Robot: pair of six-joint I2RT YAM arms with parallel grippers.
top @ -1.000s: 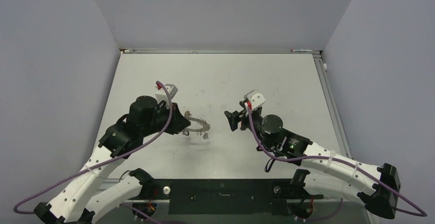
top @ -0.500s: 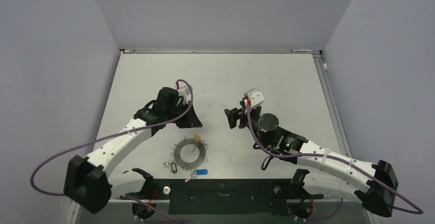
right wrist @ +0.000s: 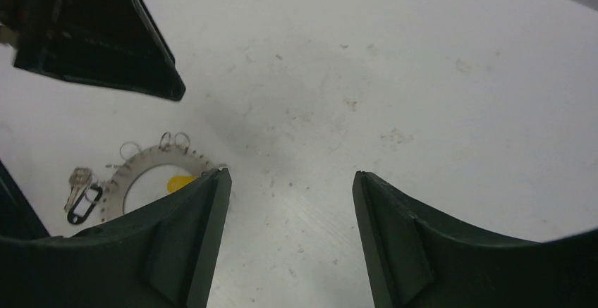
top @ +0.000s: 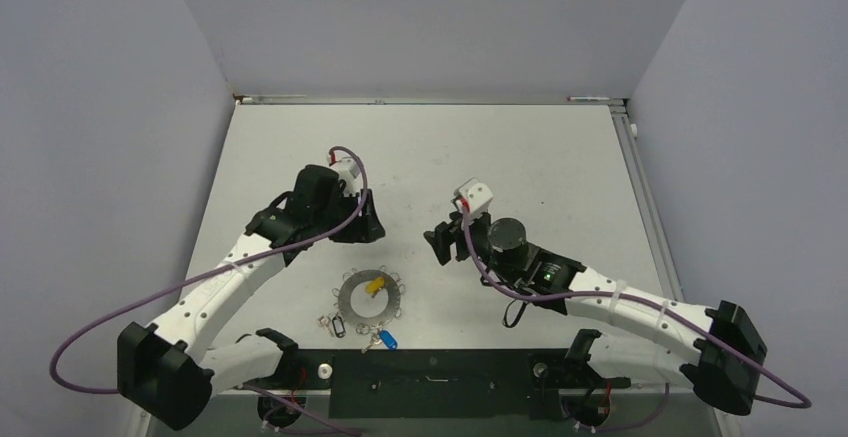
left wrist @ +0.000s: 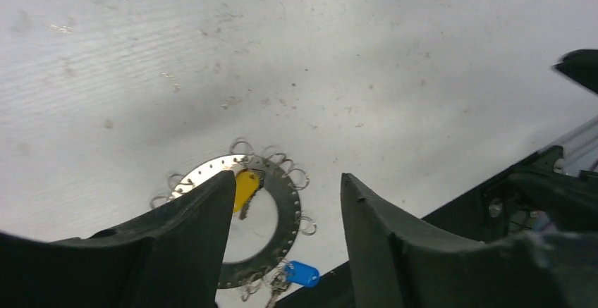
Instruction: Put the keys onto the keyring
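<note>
The keyring (top: 369, 297) is a flat silvery ring edged with small wire loops, lying near the table's front edge. A yellow-headed key (top: 376, 284) rests inside it, and a blue-headed key (top: 387, 337) and a dark-rimmed key (top: 337, 327) lie at its near side. My left gripper (top: 372, 233) hovers just behind the ring, open and holding nothing. The left wrist view shows the keyring (left wrist: 285, 202), yellow key (left wrist: 245, 185) and blue key (left wrist: 302, 273) below the left gripper (left wrist: 288, 176). My right gripper (top: 438, 241) is open and empty, to the ring's right. The right wrist view has the right gripper (right wrist: 291, 173) over bare table, with the keyring (right wrist: 141, 161) at its left.
The black base bar (top: 430, 369) runs along the near edge just past the keys. Purple cables (top: 250, 262) trail along both arms. Grey walls close in the table on the left, back and right.
The left gripper held the keyring above the table a second ago. It has opened, and the ring with its keys now lies near the front edge. The right gripper shifted slightly left.
</note>
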